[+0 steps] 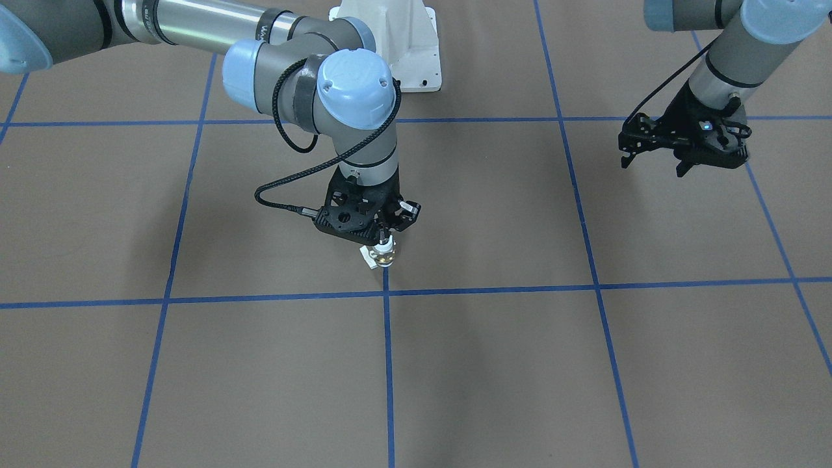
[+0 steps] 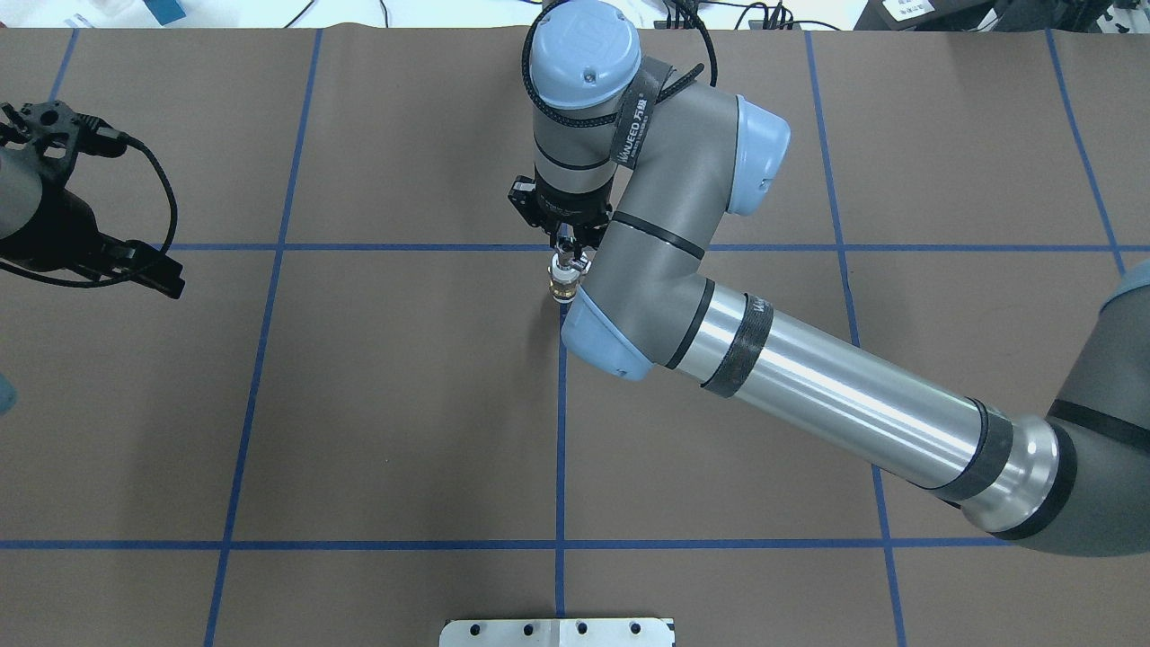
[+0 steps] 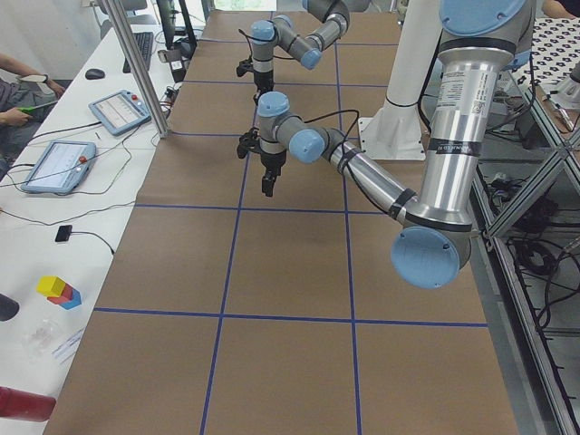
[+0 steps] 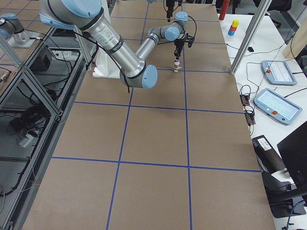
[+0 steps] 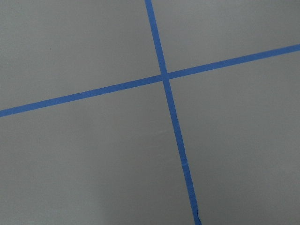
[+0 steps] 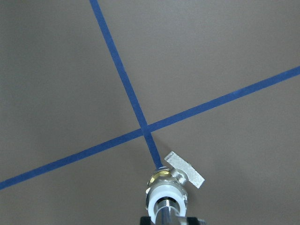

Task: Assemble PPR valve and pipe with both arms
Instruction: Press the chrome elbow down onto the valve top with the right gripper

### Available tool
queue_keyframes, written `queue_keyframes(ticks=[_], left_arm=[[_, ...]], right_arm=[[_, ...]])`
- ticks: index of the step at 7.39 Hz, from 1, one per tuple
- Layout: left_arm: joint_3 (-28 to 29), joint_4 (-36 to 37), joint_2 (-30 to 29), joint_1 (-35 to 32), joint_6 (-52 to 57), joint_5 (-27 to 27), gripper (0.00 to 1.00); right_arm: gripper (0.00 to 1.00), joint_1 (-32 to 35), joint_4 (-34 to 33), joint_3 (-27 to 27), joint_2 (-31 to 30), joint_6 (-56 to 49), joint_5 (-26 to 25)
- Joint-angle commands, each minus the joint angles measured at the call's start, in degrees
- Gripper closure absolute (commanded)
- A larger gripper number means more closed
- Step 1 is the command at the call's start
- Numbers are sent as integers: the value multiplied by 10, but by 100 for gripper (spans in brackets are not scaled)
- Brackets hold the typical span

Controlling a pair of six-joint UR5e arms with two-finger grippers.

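My right gripper [image 1: 385, 239] reaches down near the middle crossing of the blue tape lines. It is shut on the silvery pipe [image 6: 164, 209], which sits in the top white end of the PPR valve [image 1: 384, 255]. The valve stands upright under the fingers, with its brass middle [image 6: 161, 177] and white side handle [image 6: 186, 169] showing in the right wrist view. It also shows in the overhead view [image 2: 564, 280]. I cannot tell whether it touches the table. My left gripper [image 1: 653, 166] hangs open and empty far off to the side, above the table.
The brown table [image 1: 494, 364] is marked by blue tape lines [image 1: 389, 364]. The white pedestal base [image 1: 396, 39] stands at the robot's side. The right arm's forearm [image 2: 809, 386] stretches across the table. Tablets and cables lie on side benches [image 4: 278, 103].
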Motion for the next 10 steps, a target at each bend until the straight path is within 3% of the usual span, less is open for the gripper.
queue_keyframes(ticks=[1, 5, 6, 7, 8, 9, 10], left_arm=[[-1, 0, 0, 0, 0, 0, 0], [-2, 0, 1, 0, 0, -1, 0], [-3, 0, 2, -1, 0, 0, 0], [-3, 0, 2, -1, 0, -1, 0], [-4, 0, 3, -1, 0, -1, 0], [-5, 0, 3, -1, 0, -1, 0], [-6, 0, 3, -1, 0, -1, 0]], right_arm=[[100, -2, 0, -1, -3, -2, -2], [100, -8, 3, -1, -3, -5, -7], [89, -8, 4, -1, -2, -5, -7], [64, -7, 4, -1, -2, -5, -8], [51, -7, 4, -1, -2, -8, -10], [43, -7, 4, -2, -2, -10, -10], [42, -7, 4, -2, -2, -10, -10]])
